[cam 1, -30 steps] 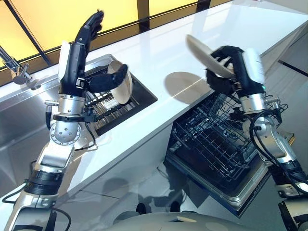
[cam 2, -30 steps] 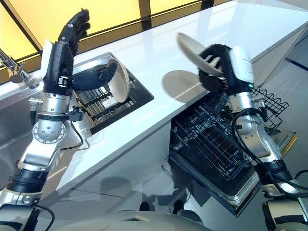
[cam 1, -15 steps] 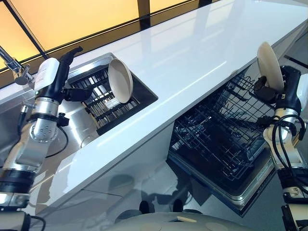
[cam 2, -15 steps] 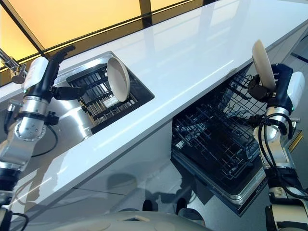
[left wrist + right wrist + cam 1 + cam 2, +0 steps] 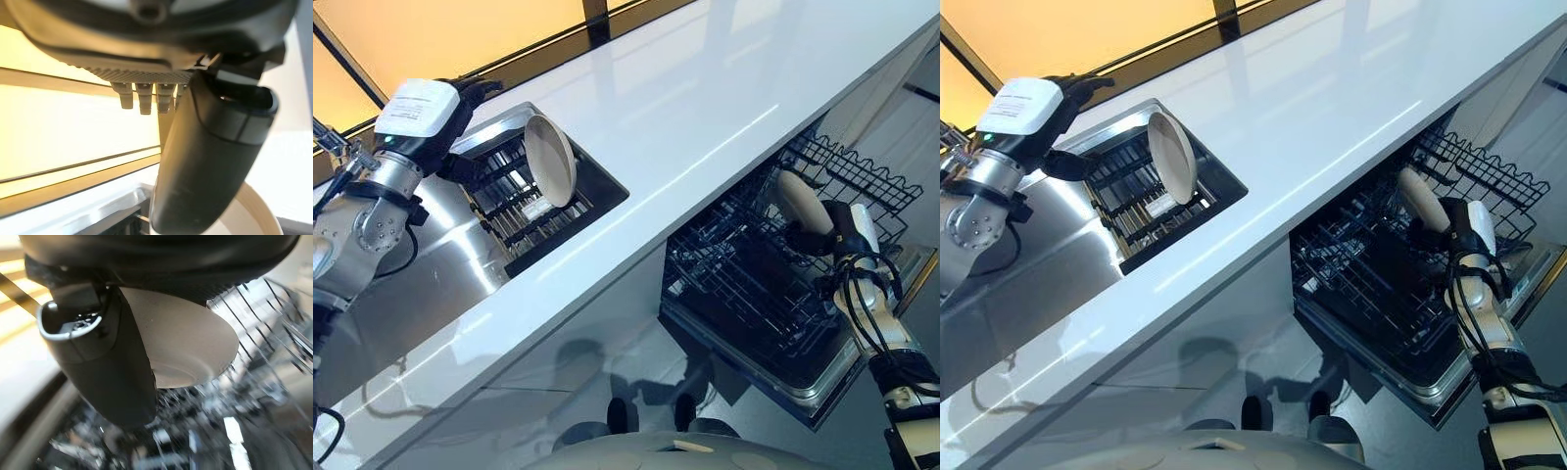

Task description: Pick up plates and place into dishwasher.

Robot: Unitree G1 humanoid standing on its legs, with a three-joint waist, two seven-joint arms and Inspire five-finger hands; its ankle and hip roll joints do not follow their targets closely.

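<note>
Pinching a cream plate (image 5: 800,202), right hand (image 5: 824,235) over dishwasher rack (image 5: 754,294)

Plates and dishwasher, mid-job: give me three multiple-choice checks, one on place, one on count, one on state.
1. Where is the plate that the right hand holds?
A. Over the open dishwasher rack
B. Flat on the white counter
C. In the sink rack

2. How many plates show in the head views?
A. One
B. Two
C. Four

3. How does the second plate stand?
A. Flat on the counter
B. On edge in the sink rack
C. Pinched in the left hand

Answers:
1 A: the right hand's thumb and fingers pinch the plate above the dark wire rack of the dishwasher.
2 B: one in the right hand, one in the sink rack.
3 B: it stands upright among the rack's bars, the left hand beside it.
</note>
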